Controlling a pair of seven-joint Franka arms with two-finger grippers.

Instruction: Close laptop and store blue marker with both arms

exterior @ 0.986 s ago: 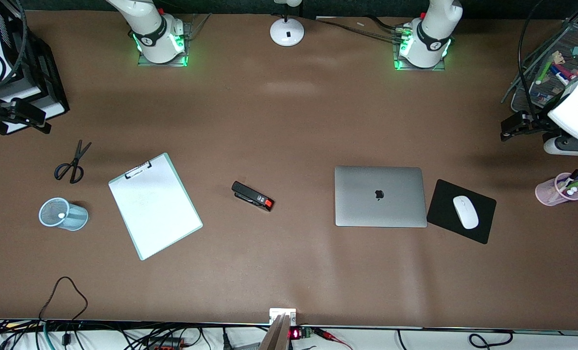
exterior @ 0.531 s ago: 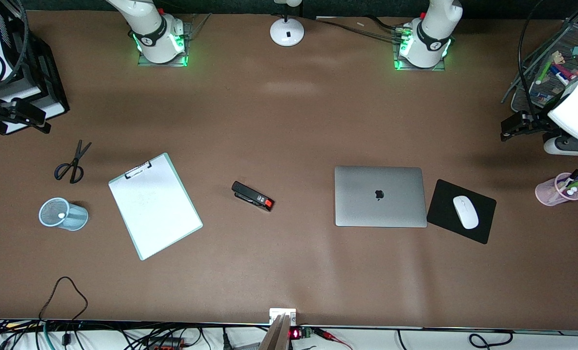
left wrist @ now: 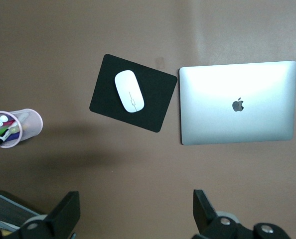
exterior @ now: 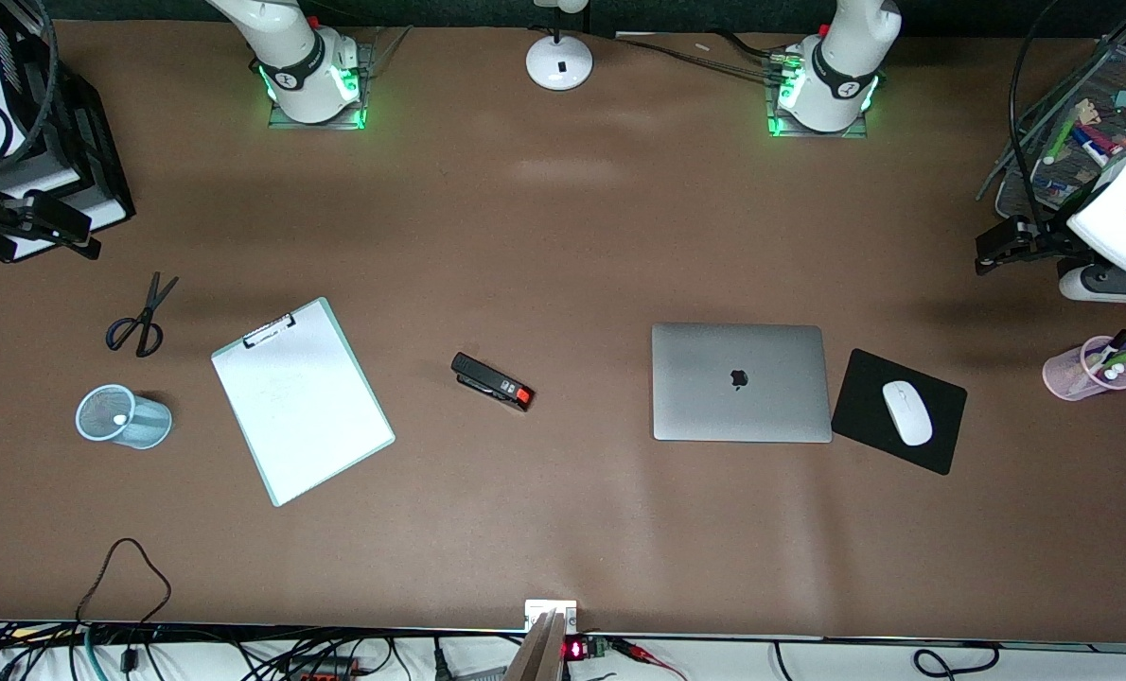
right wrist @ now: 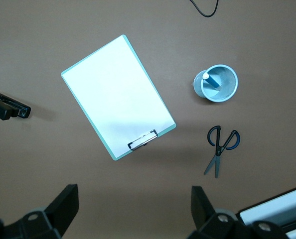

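The laptop [exterior: 741, 382] lies shut on the table with its apple logo up; it also shows in the left wrist view [left wrist: 237, 102]. The blue marker [right wrist: 211, 80] stands in a light-blue mesh cup [right wrist: 234, 79], and its white end shows in the front view [exterior: 120, 419]. My left gripper [left wrist: 136, 214] is open and empty, held high at the left arm's end of the table [exterior: 994, 248]. My right gripper [right wrist: 134, 211] is open and empty, held high at the right arm's end [exterior: 43, 232].
A black mouse pad [exterior: 866, 397] with a white mouse [exterior: 906, 412] lies beside the laptop. A pink cup of pens [exterior: 1079, 374] stands at the left arm's end. A stapler [exterior: 492, 381], a clipboard [exterior: 301, 399] and scissors [exterior: 142, 317] lie toward the right arm's end.
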